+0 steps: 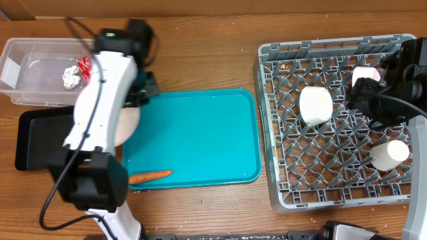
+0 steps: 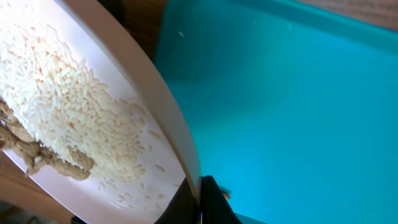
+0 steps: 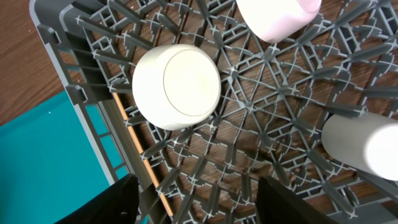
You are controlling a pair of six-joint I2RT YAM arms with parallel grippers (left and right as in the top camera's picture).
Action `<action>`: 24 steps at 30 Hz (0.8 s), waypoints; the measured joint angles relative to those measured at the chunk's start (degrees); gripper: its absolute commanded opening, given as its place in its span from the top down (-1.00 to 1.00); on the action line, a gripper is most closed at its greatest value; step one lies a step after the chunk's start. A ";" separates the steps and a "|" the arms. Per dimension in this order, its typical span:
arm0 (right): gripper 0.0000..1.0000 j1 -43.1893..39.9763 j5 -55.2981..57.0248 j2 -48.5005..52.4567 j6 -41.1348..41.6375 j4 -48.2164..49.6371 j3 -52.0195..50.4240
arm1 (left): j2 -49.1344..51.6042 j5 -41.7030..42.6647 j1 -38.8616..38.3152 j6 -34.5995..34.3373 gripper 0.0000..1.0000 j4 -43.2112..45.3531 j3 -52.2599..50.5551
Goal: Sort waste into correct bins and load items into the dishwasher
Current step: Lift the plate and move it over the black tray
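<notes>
My left gripper is shut on the rim of a white plate that carries rice and a brown food scrap. The plate is held tilted at the left edge of the teal tray, mostly hidden under the arm in the overhead view. A carrot lies on the tray's front left corner. My right gripper is open and empty above the grey dishwasher rack. The rack holds a white cup, a pink cup and another white cup.
A clear plastic bin at the back left holds crumpled paper and a red wrapper. A black bin sits at the left, beside the tray. The white cup lies just ahead of my right fingers.
</notes>
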 measured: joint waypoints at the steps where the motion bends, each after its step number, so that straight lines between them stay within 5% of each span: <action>1: -0.26 0.00 -0.02 0.00 0.00 0.00 0.00 | -0.20 0.74 1.51 1.18 0.92 0.22 0.00; 24: -0.26 0.02 -0.02 0.00 0.00 -0.57 0.00 | -0.20 23.58 25.07 18.73 0.92 6.69 -0.02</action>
